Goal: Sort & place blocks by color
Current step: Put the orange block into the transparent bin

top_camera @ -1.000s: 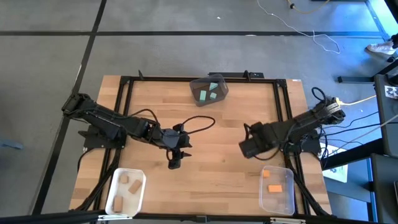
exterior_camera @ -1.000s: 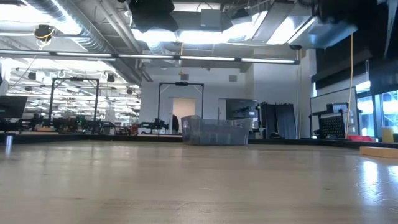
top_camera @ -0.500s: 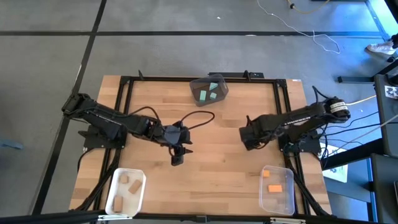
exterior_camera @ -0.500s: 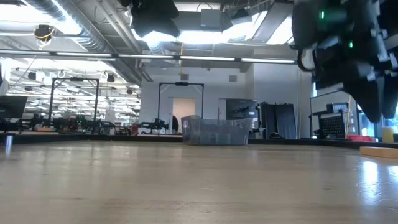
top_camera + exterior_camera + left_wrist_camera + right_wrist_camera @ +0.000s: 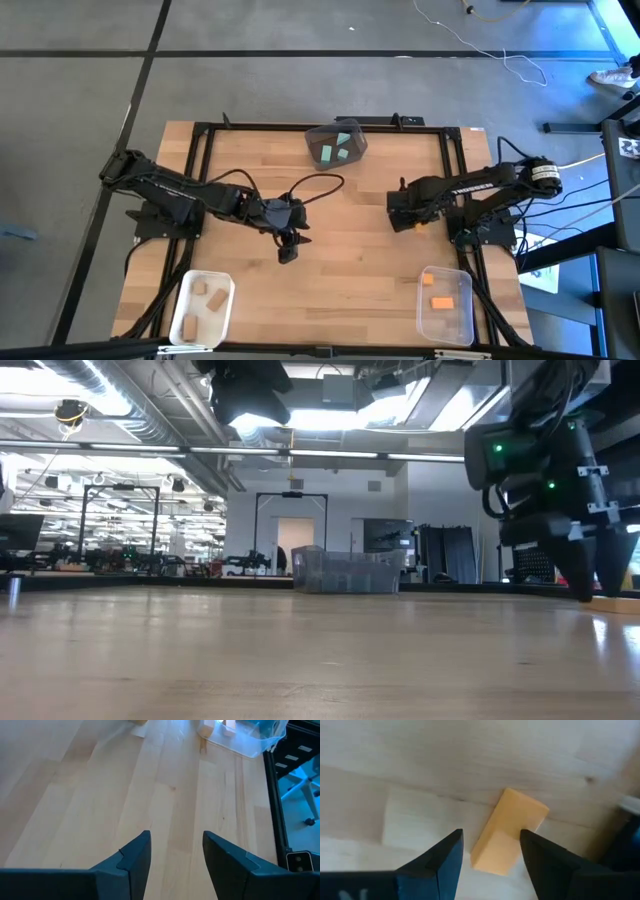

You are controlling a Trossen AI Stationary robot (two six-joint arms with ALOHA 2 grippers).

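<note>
The right tool (image 5: 487, 852) is hanging spread over an orange block (image 5: 509, 831) lying flat on the tabletop (image 5: 340, 210), fingers lining up either side of it, probably for a pinch. That block is lying near the tabletop's right edge, up-table from the clear bin (image 5: 445, 303) where other orange blocks are sitting. The left tool (image 5: 174, 856), spread and carrying nothing, is hovering mid-tabletop over bare wood, with open room all round.

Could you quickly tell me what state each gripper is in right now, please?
Left gripper: open, empty, over bare table.
Right gripper: open, holding nothing, fingers either side of an orange block.
</note>
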